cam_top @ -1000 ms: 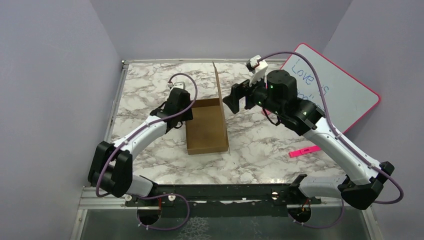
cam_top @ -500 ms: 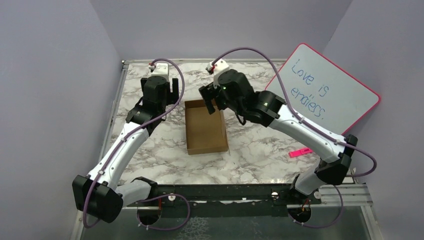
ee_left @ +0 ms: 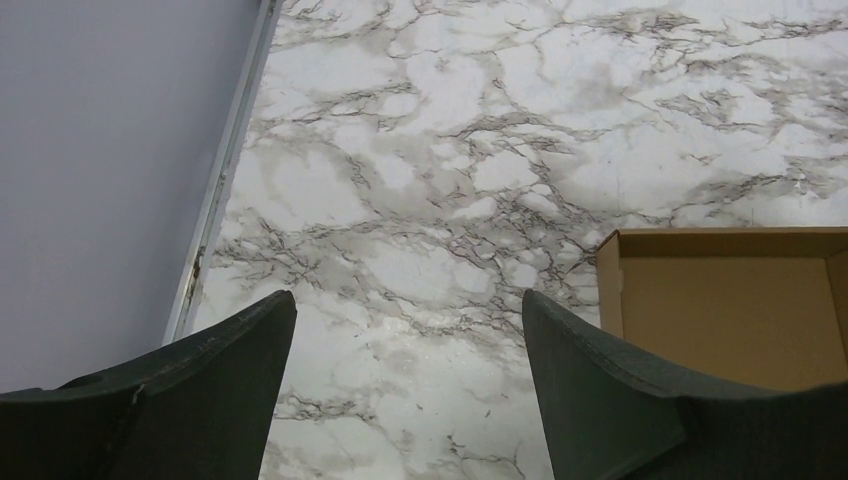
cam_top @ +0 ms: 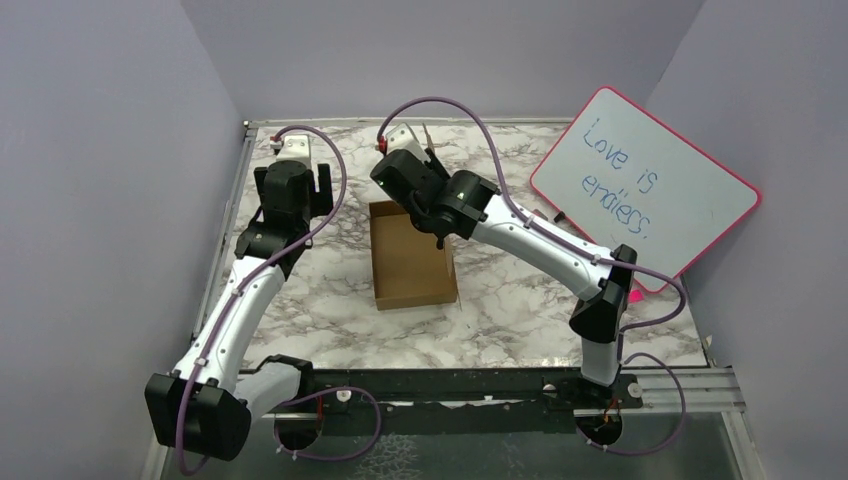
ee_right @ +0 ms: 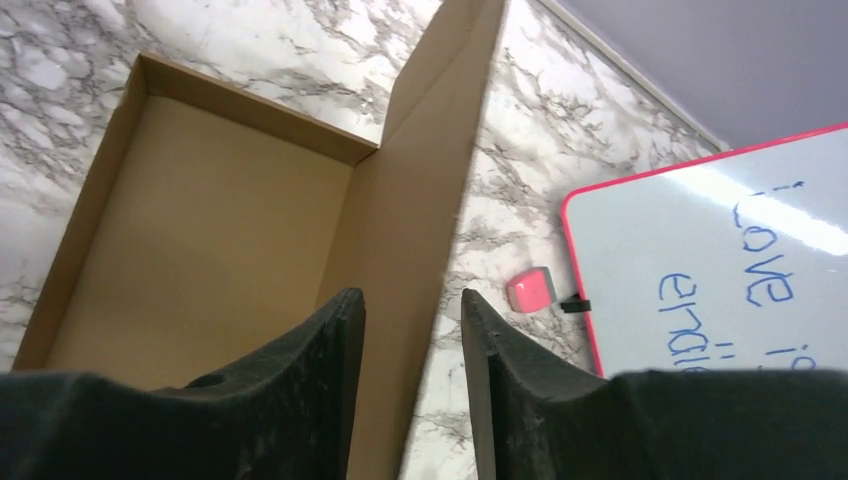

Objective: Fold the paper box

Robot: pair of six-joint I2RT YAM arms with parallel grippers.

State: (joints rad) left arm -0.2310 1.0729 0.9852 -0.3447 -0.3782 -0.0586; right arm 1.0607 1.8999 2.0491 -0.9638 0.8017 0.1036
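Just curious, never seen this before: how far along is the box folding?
Done: the paper box has standing tray walls. In hand: the right pincer straddles the upright lid flap; the left pincer hangs open, empty, beside the box. Left: folding the lid down and closing it.

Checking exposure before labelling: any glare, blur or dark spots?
Top view: even light, sharp, whiteboard writing legible. Left wrist: soft sheen on the table, left fingers near-black. Right wrist: glare band across the whiteboard, box sharp, right fingers dark.
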